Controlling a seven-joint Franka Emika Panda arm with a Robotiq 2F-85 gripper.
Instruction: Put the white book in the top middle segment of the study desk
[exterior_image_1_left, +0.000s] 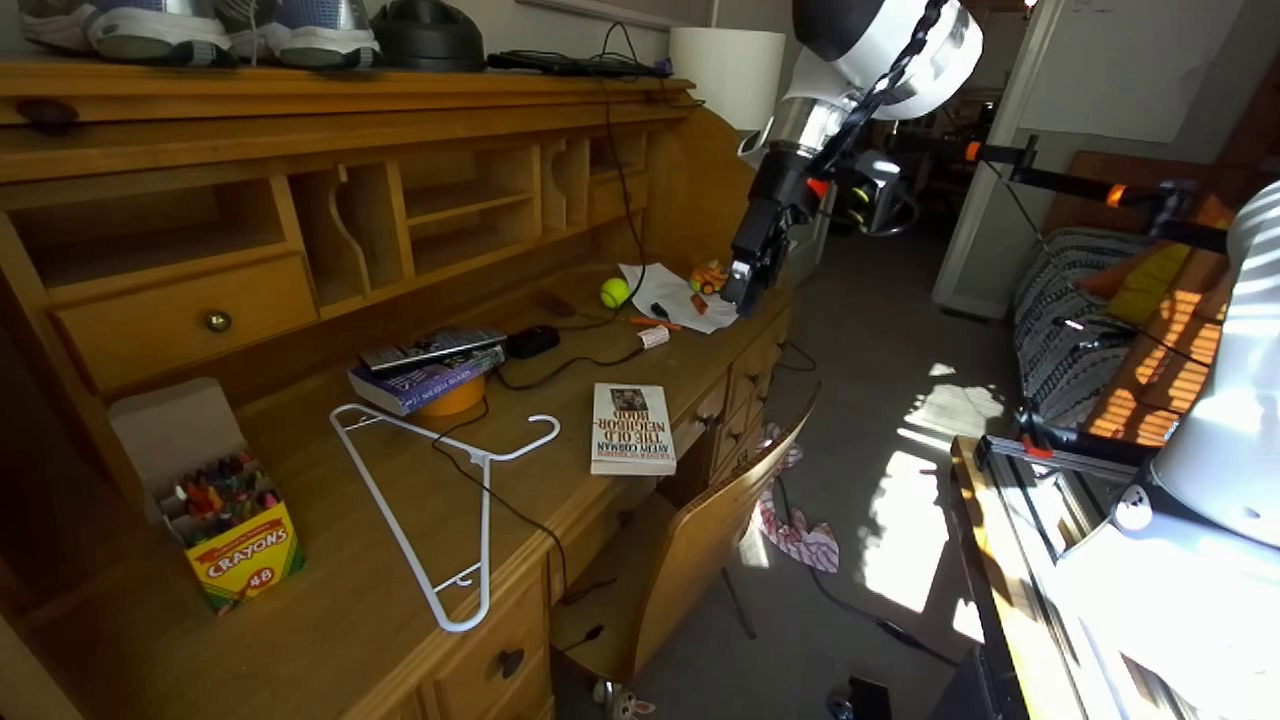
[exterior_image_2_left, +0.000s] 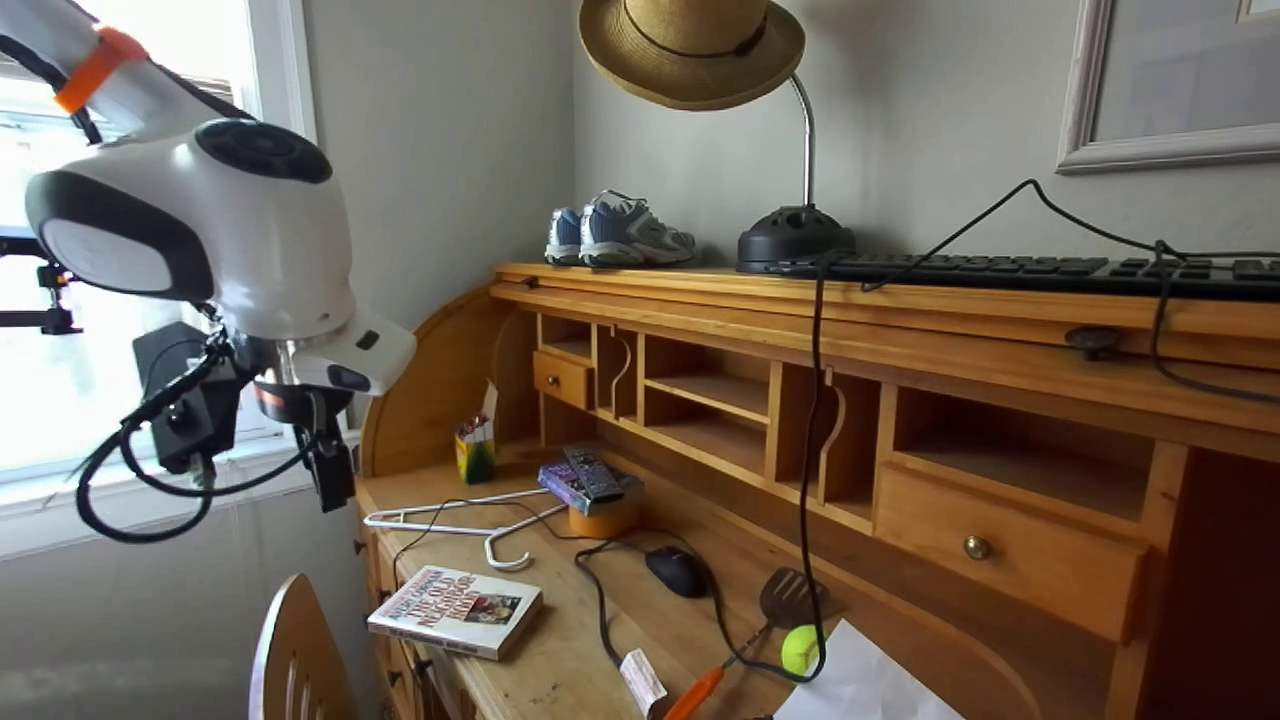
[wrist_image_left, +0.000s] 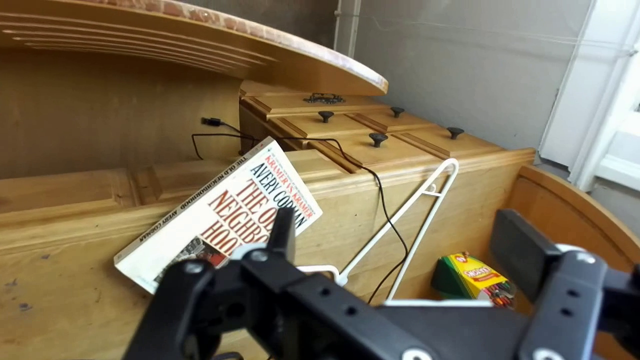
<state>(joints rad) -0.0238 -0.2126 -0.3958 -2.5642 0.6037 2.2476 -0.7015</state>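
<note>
At the front edge of the honey-brown wooden desk (exterior_image_1_left: 350, 570) lies the white, red-lettered paperback book (exterior_image_1_left: 632, 430) — jaws spread wide, well away from it. A skewed descent could nudge it off; the dangling black cable (exterior_image_2_left: 816, 345) might snag jaws bound for the open upper-middle pigeonhole (exterior_image_2_left: 705, 362).

On the bench (exterior_image_1_left: 335, 510) are counted one white book (exterior_image_1_left: 632, 430), one hanger (exterior_image_1_left: 486, 530), one crayon box (exterior_image_1_left: 243, 552), one tennis ball (exterior_image_1_left: 614, 293), one mouse (exterior_image_2_left: 677, 571) and one spatula (exterior_image_2_left: 788, 597). One straw hat (exterior_image_2_left: 690, 60) is seen; four dark knobs (wrist_image_left: 378, 140) are shown in the wrist view.
</note>
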